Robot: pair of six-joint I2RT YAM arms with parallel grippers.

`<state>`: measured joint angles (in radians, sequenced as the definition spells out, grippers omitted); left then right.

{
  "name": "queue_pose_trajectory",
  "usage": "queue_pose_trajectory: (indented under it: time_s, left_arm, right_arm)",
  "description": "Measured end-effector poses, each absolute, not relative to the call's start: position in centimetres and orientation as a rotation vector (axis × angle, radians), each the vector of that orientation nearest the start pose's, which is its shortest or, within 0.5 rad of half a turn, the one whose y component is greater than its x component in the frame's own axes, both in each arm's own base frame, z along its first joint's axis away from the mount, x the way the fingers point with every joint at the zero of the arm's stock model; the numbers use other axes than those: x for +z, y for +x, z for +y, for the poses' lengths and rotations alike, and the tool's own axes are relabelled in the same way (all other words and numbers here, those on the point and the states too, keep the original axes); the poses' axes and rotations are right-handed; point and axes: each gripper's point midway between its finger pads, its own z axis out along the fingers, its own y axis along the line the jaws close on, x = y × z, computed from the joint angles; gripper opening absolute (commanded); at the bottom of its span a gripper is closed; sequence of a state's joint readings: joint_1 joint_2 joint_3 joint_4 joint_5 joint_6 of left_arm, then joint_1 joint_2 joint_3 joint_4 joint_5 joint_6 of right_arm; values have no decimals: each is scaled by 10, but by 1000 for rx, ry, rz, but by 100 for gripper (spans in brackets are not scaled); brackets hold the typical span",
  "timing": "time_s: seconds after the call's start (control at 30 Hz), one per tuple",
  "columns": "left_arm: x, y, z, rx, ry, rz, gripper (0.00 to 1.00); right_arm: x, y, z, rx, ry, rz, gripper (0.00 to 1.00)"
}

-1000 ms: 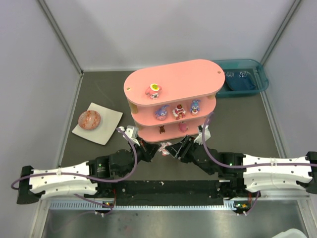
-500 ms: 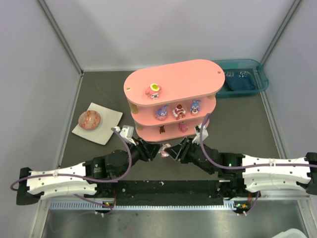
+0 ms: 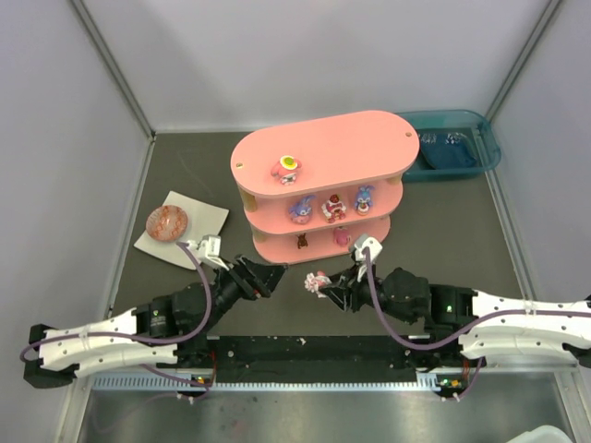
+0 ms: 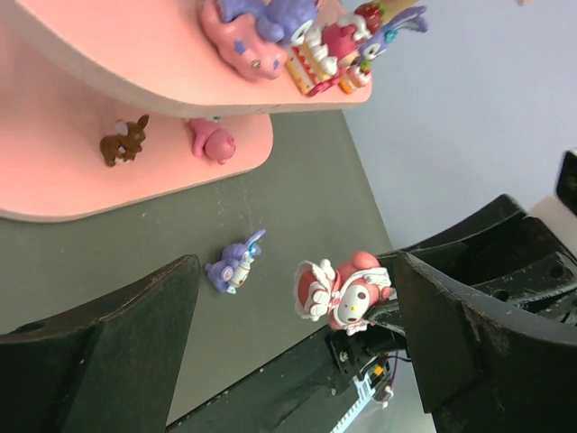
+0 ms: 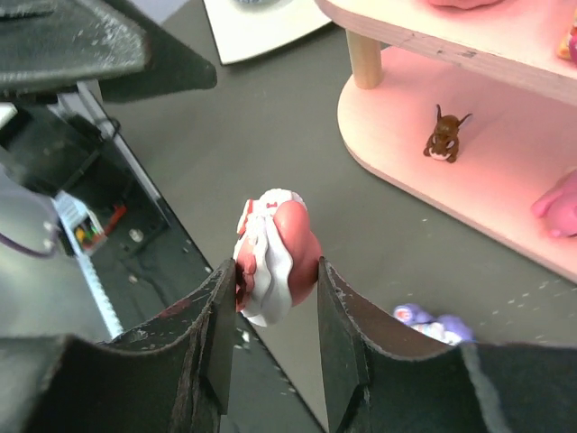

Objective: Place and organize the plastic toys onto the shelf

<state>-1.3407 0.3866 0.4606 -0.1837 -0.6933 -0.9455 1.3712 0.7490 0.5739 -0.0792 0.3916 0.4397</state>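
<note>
Both arms back off the shelf [image 3: 323, 148]: left gripper [image 3: 265, 275] spread empty, right gripper [image 3: 326, 287] pinching the red-and-white figurine [image 5: 273, 255] over the near edge of the table [image 3: 443, 240]; six shelved, purple bunny figurine [image 4: 233, 263] still unplaced

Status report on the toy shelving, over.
Left gripper open, empty. Right gripper shut on red-and-white toy, short of shelf. Purple bunny toy lies on table before shelf.

Robotics lab test cell, we judge. Plain pale walls [image 3: 305, 55] box in a dark table [image 3: 443, 240], metal struts [image 3: 116, 74] at the corners. Cabled left arm [image 3: 102, 341] and right arm [image 3: 517, 318] are bolted to a black rail [image 3: 314, 351]. On the table: pink shelf [image 3: 323, 148], teal bin [image 3: 492, 148].
</note>
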Motion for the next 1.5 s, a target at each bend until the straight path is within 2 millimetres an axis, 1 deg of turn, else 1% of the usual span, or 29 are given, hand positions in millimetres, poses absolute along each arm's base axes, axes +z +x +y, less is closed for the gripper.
queue_pose_trajectory:
  time_s: [0.07,0.17,0.23,0.43,0.57,0.67,0.73,0.77,0.87,1.07,1.2,1.5]
  left_arm:
    - [236,138,-215,-1123,-208,1801,92]
    - [229,134,-216,-1131,-203,1836,87]
    - [228,130,-219,-1157,-202,1852,84]
    - [228,120,-236,-1241,-173,1890,76]
    - [234,115,-244,-1293,-157,1884,70]
    - [242,113,-248,-1336,-150,1868,66]
    - [245,111,-252,-1362,-141,1861,64]
    - [246,110,-255,-1373,-136,1861,62]
    - [249,107,-263,-1405,-117,1860,57]
    - [247,100,-277,-1445,-66,1884,51]
    - [247,98,-277,-1454,-56,1888,46]
    - [249,98,-278,-1465,-57,1880,45]
  right_arm:
    - [208,109,286,864,-688,1779,0]
    - [207,109,285,799,-811,1714,0]
    - [210,109,286,756,-884,1646,0]
    - [219,99,288,700,-1097,1380,0]
    - [226,89,288,702,-1193,1212,0]
    - [230,84,289,693,-1248,1136,0]
    - [229,80,291,689,-1288,1098,0]
    - [229,79,291,686,-1306,1082,0]
    - [228,75,293,680,-1341,1044,0]
    - [227,74,295,660,-1374,1009,0]
    - [228,75,294,649,-1379,995,0]
    - [240,74,290,642,-1366,942,0]
